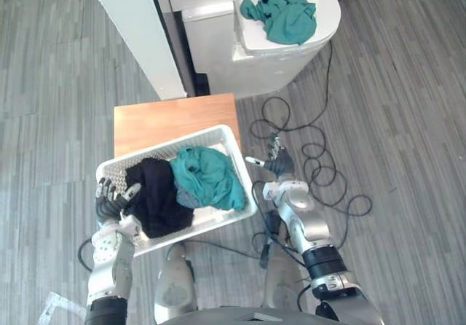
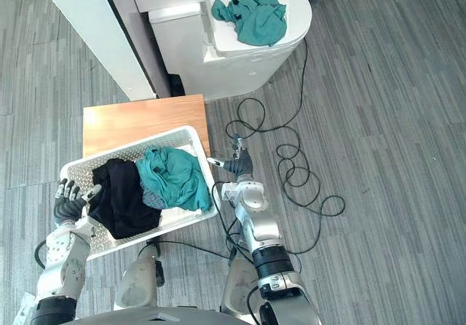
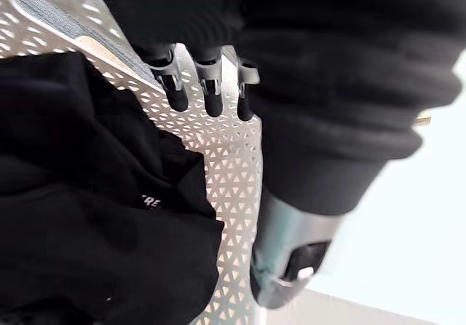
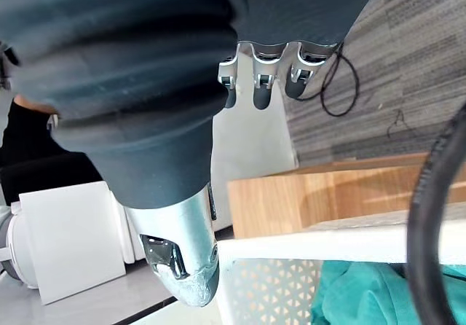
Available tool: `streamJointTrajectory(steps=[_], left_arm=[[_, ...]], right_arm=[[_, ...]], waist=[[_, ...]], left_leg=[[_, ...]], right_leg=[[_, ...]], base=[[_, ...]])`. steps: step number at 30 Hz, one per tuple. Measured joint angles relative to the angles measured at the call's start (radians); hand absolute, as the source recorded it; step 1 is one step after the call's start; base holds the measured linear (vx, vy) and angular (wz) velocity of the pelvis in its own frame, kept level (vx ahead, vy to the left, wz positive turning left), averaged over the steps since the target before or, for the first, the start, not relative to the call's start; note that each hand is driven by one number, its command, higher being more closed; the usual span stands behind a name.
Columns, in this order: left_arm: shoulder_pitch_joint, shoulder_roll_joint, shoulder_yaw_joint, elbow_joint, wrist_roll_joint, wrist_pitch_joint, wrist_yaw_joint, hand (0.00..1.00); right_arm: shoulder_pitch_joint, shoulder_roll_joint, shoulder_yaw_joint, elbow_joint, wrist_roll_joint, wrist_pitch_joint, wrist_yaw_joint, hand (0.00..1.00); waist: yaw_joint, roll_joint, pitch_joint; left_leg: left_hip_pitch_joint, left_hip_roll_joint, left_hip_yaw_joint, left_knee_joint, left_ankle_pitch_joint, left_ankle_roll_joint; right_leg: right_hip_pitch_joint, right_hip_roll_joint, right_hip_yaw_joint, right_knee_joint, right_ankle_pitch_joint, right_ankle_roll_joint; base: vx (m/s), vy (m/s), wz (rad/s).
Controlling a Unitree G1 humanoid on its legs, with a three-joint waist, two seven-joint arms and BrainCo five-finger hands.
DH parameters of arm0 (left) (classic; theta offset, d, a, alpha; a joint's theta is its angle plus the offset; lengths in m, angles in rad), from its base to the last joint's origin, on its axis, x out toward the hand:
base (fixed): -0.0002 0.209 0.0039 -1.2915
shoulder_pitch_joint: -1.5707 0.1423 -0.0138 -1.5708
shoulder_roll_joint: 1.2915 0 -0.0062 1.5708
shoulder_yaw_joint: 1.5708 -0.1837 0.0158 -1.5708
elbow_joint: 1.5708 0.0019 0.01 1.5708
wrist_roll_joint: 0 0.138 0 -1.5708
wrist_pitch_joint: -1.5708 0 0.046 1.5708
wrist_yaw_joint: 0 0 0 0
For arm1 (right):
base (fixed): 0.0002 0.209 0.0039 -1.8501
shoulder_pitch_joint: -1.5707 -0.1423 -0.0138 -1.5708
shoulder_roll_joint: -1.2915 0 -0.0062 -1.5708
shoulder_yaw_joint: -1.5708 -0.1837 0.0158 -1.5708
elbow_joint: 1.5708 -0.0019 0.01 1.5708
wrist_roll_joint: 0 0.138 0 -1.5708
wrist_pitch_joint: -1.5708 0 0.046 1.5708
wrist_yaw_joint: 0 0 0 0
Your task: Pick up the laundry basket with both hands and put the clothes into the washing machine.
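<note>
White perforated laundry basket [image 1: 218,137] just off centre toward 8 o'clock, lying askew over the near end of a small wooden table [image 1: 175,121]. Inside, a black garment [image 1: 156,194] heaped on the 9 o'clock side and a teal garment [image 1: 207,175] bunched on the 3 o'clock side, the two touching. On the black cloth, a short strip of pale lettering [image 3: 151,202], too small to make out.

Left hand [image 1: 109,201] at the basket's 8 o'clock corner, close against the rim. Fingers [image 3: 177,92] loosely bent, tips free above the perforated wall, thumb [image 3: 284,259] straight. Not closed round anything. Actual contact with the rim impossible to tell.

Right hand [image 1: 278,166] at the basket's 3 o'clock side, just beside the rim but apart from it. Fingers [image 4: 262,84] relaxed and slightly bent, thumb [image 4: 182,259] straight, nothing held.

Toward 12 to 1 o'clock, well apart from the basket, a white washing machine [image 1: 262,66] with a second teal garment [image 1: 284,15] lying crumpled on its top. At 11 o'clock, a white partition [image 1: 138,33] standing on the grey plank floor [image 1: 408,121].
</note>
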Motion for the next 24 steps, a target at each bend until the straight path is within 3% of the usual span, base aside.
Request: streamJointTrajectory(steps=[6, 17, 24], left_arm=[[0.005, -0.01, -0.023, 0.052, 0.002, 0.029, -0.001, 0.0], [0.008, -0.012, -0.034, 0.072, 0.003, 0.033, 0.006, 0.0], [0.015, -0.051, -0.021, -0.018, 0.003, 0.032, 0.023, 0.0]], right_arm=[[0.017, -0.001, 0.001, 0.0, -0.038, 0.0, -0.002, 0.0], [0.03, 0.002, 0.001, -0.001, -0.038, 0.017, -0.01, 0.0], [0.03, 0.016, 0.0, -0.001, -0.038, 0.017, -0.032, 0.0]], waist=[[0.0, 0.0, 0.0], [-0.005, -0.001, 0.0], [-0.013, -0.001, 0.0]], left_leg=[[-0.005, -0.005, -0.004, 0.0, -0.004, -0.004], [-0.005, -0.007, -0.007, -0.001, -0.002, 0.002], [-0.004, -0.008, -0.007, -0.001, -0.002, 0.003]], right_leg=[[0.008, -0.004, -0.002, -0.021, 0.006, 0.002], [0.018, -0.004, -0.007, -0.037, 0.014, 0.004], [0.018, -0.006, -0.013, -0.036, 0.013, 0.004]], base=[[0.0, 0.0, 0.02], [0.02, -0.004, 0.01], [0.0, 0.0, 0.0]])
